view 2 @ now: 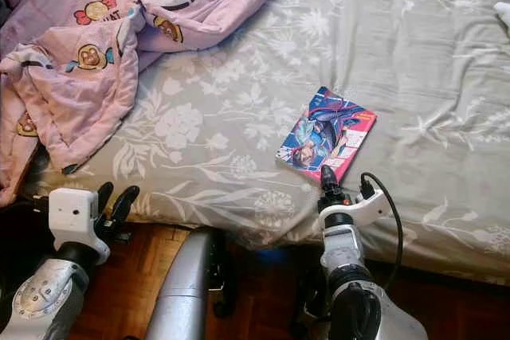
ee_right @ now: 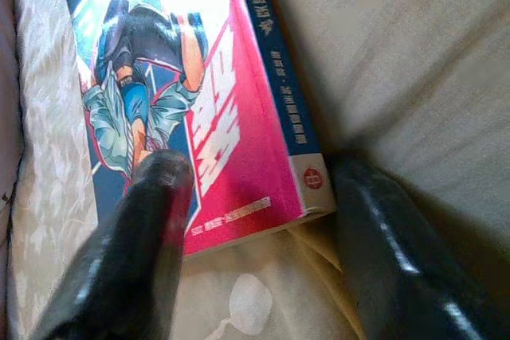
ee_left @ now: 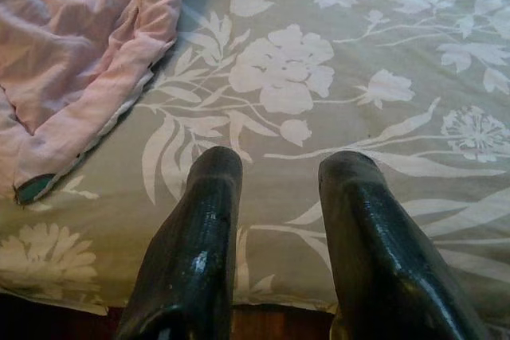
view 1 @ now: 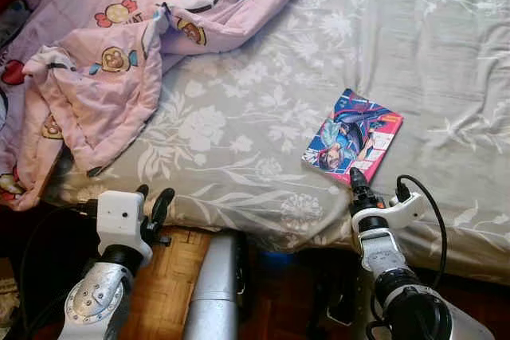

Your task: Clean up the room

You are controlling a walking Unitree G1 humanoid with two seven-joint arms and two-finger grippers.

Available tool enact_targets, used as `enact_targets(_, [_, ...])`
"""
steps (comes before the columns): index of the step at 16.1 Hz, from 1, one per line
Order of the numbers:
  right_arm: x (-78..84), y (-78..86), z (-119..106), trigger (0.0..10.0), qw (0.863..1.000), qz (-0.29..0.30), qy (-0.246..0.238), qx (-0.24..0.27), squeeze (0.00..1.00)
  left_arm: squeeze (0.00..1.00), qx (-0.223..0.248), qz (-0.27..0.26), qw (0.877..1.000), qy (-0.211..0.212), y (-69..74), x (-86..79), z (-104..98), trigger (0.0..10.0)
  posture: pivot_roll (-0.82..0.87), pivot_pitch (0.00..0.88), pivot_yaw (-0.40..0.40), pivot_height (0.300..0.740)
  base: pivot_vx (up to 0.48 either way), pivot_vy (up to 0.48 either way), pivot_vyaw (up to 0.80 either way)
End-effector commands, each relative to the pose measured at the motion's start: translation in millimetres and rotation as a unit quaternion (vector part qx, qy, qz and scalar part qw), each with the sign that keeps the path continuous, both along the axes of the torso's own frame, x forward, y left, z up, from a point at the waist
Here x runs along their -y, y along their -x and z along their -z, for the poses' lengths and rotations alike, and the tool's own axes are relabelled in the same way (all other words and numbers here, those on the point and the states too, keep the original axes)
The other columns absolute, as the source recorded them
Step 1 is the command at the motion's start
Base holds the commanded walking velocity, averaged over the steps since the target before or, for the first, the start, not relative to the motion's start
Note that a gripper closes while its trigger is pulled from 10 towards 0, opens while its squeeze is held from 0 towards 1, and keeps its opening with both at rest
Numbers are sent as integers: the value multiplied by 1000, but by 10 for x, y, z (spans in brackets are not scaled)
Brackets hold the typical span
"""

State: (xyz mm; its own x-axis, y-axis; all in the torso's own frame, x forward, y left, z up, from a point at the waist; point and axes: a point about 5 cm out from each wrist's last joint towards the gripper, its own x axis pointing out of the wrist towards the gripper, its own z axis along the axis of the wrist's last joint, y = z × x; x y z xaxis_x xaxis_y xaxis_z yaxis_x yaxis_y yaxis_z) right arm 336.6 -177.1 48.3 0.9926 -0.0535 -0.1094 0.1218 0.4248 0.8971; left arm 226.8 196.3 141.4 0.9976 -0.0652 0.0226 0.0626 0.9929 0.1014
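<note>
A comic book with a blue and pink cover lies flat on the grey floral bed sheet, close to the bed's near edge. My right gripper is at the book's near corner and is open. In the right wrist view one finger lies over the cover of the book, and the other finger rests on the sheet beside the spine. My left gripper is open at the bed's near edge with nothing between its fingers.
A crumpled pink cartoon-print blanket covers the bed's far left and hangs over the left side. Wooden floor shows below the bed edge. The sheet to the right of the book is bare.
</note>
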Motion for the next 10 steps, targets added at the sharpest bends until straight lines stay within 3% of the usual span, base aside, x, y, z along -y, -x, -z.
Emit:
enact_targets(1, [-44, 102, 142, 0, 1000, -7, -9, -23, 0, 0, -16, -7, 1000, -9, 63, -39, 52, 10000, 426, 533, 116, 615, 0, 0, 0])
enact_targets(10, [-9, 84, 100, 0, 1000, -2, 3, -6, 0, 0, -21, -10, 1000, -8, -33, -52, 124, 10000, 387, 495, 105, 615, 0, 0, 0])
